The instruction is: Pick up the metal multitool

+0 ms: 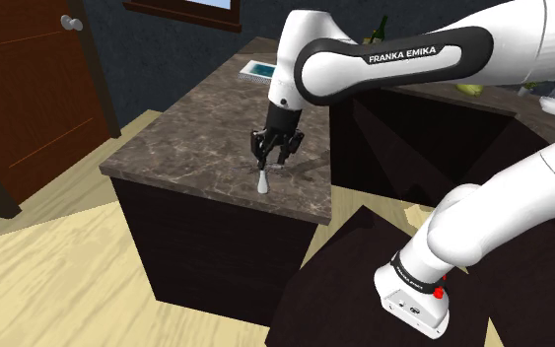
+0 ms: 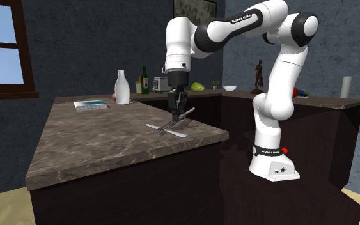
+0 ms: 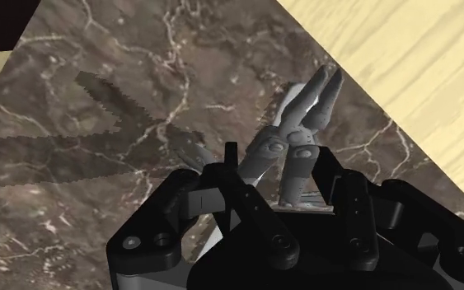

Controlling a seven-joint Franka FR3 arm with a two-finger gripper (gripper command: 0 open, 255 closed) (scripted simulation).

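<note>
Shoulder view: gripper [image 1: 276, 150] low over the dark marble counter [image 1: 186, 148], toward its 4 o'clock edge. The multitool [image 1: 262, 181] is between the gripper's fingers, a separate pale utensil on the surface at its 7 o'clock.

Second exterior view: the tool lies splayed near the counter's 3 o'clock edge, with one handle angled up into the jaws.

Wrist view: fingers [image 3: 232, 165] appear clasped on the two grey handles, the plier nose projecting beyond them.

Judgement: grasp made, lift not yet done. The next move calls for a straight vertical raise with a firm grip. Held off-centre, the tool may swing.
</note>
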